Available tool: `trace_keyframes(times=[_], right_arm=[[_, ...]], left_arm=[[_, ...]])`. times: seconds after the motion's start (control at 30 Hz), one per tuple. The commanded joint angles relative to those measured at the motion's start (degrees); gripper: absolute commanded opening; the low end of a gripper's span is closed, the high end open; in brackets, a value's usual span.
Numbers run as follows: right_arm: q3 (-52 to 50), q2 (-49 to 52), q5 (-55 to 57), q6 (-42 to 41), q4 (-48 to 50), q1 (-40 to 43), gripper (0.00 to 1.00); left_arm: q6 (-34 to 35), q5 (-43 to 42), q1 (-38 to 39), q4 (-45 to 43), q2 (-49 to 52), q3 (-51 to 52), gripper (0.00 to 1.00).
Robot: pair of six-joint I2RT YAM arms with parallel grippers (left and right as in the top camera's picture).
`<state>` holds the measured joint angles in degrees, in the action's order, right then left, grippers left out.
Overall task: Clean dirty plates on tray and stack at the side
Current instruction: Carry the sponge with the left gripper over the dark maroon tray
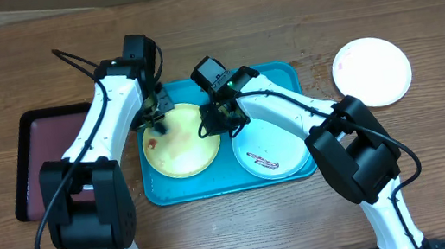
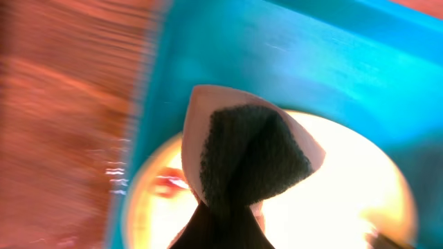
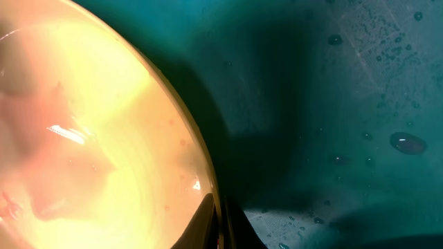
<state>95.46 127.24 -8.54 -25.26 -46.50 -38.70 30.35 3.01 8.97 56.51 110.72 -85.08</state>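
The yellow-green plate (image 1: 179, 141) lies in the left half of the turquoise tray (image 1: 272, 74), with a reddish smear near its left edge. My left gripper (image 1: 154, 117) is shut on a dark sponge with a white back (image 2: 249, 152) and holds it over the plate's upper left part (image 2: 346, 187). My right gripper (image 1: 220, 118) is shut on the plate's right rim (image 3: 208, 200), one finger on each side. The pale mint-blue plate (image 1: 272, 151) with a brown-red smear lies in the tray's right half. The white plate (image 1: 372, 71) sits on the table to the right of the tray.
A dark maroon black-rimmed tray (image 1: 42, 141) lies on the wooden table left of the turquoise tray. Water drops dot the turquoise tray's floor (image 3: 360, 104). The two arms come close together near the tray's upper middle.
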Motion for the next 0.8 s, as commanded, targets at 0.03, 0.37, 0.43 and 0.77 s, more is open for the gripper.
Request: trace_keyframes(times=[0.03,0.37,0.43,0.77], right_arm=[[-0.3,1.4,3.5,-0.5,-0.2,1.0,0.04],[-0.3,1.4,3.5,-0.5,-0.3,1.0,0.04],[-0.3,1.4,3.5,-0.5,-0.3,1.0,0.04],[-0.3,1.4,3.6,-0.5,-0.3,1.0,0.04]], left_arm=[[-3.8,-13.6,0.7,-2.5,1.5,0.6,0.04],[-3.2,-11.5,0.6,-5.8,9.4,2.9,0.04],[-3.2,-8.2,0.3,-5.7,10.8,2.9,0.04],[3.9,15.4,-3.1,3.7,9.6,2.3,0.04]])
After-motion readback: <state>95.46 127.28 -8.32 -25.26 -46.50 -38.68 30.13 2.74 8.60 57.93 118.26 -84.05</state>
